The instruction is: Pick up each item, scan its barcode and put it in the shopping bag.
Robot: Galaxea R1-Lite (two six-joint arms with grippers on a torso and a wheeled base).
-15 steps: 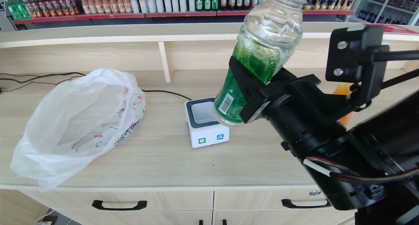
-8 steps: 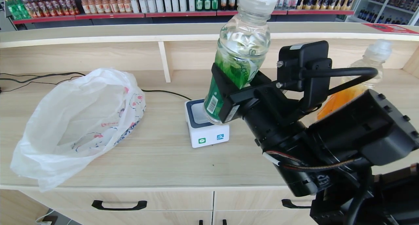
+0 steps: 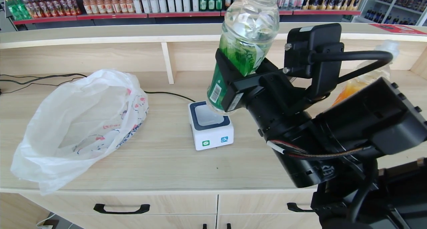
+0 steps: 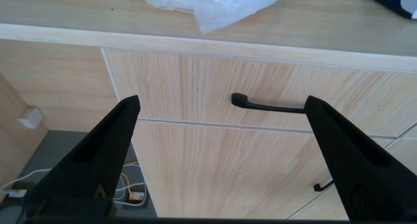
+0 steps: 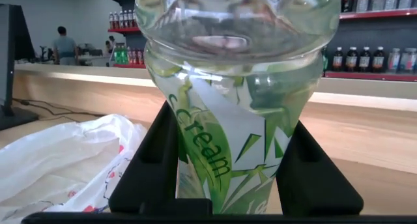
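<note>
The right end effector (image 3: 245,67) is clamped on the green-labelled bottle (image 3: 248,32), holding it tilted in the air with its base over the scanner (image 3: 210,129). The shopping bag (image 3: 80,122) lies open on the tabletop (image 3: 166,162), to the scanner's left. An orange drink bottle (image 3: 367,79) stands behind the right arm. The left end effector (image 4: 221,152) has its fingers apart, facing the drawer front (image 4: 195,87).

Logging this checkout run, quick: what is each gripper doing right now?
Left gripper: open, holding nothing.
Right gripper: shut on the green-labelled bottle, held above the barcode scanner.
</note>
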